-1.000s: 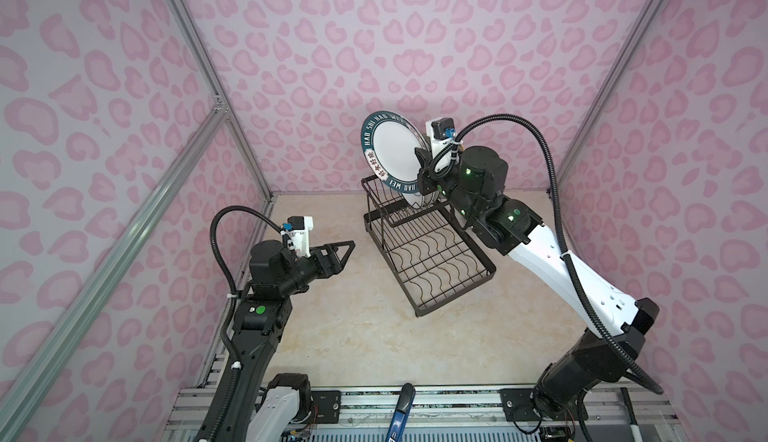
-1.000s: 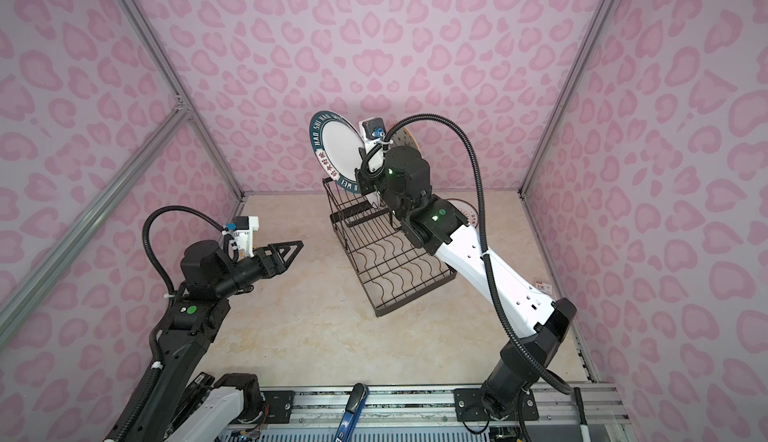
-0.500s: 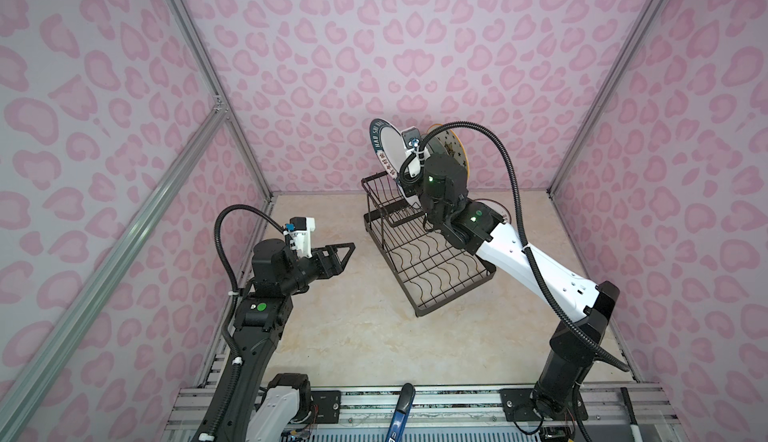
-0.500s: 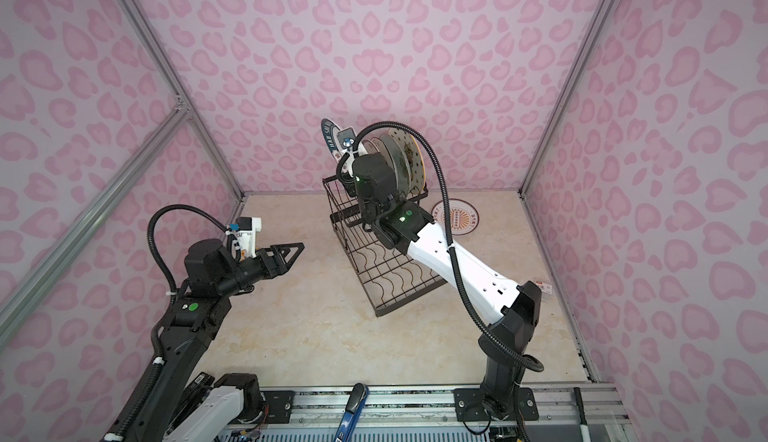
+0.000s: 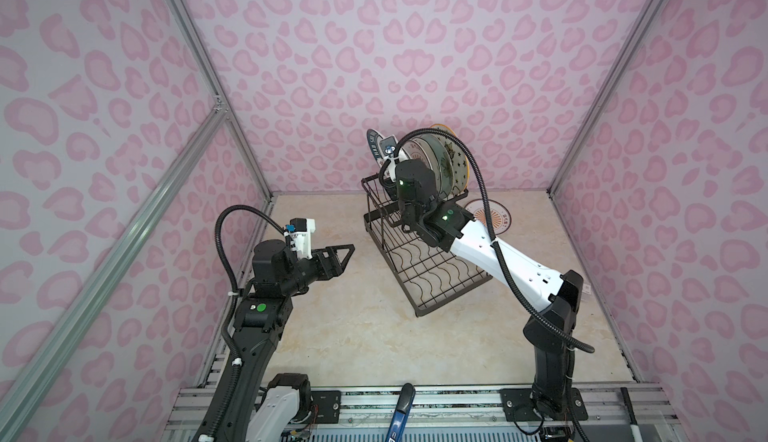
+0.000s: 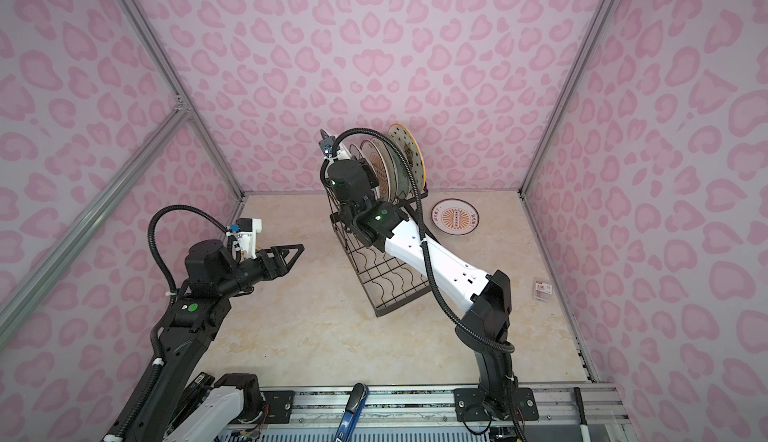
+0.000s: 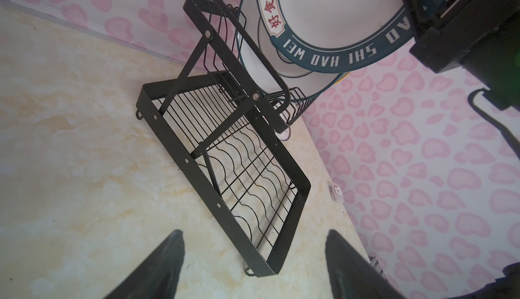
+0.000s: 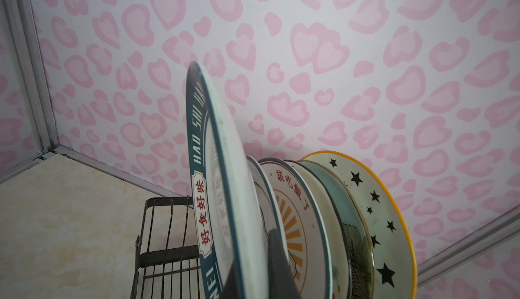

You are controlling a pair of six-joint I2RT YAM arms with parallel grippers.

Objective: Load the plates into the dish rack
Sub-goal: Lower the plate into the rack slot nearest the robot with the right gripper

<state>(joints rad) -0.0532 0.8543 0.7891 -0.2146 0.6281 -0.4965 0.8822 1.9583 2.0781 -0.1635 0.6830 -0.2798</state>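
Within right gripper (image 8: 250,272), dark-green-rimmed plate (image 8: 197,148)

Seven plates (image 8: 292,221), one black wire dish rack (image 7: 187,160), two robot arms (image 6: 436,261), one small red-and-white packet (image 6: 542,289)

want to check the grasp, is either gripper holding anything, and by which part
The right gripper is shut on the dark-green-rimmed lettered plate, pinching its rim, one finger on each face. The left gripper is open and empty.
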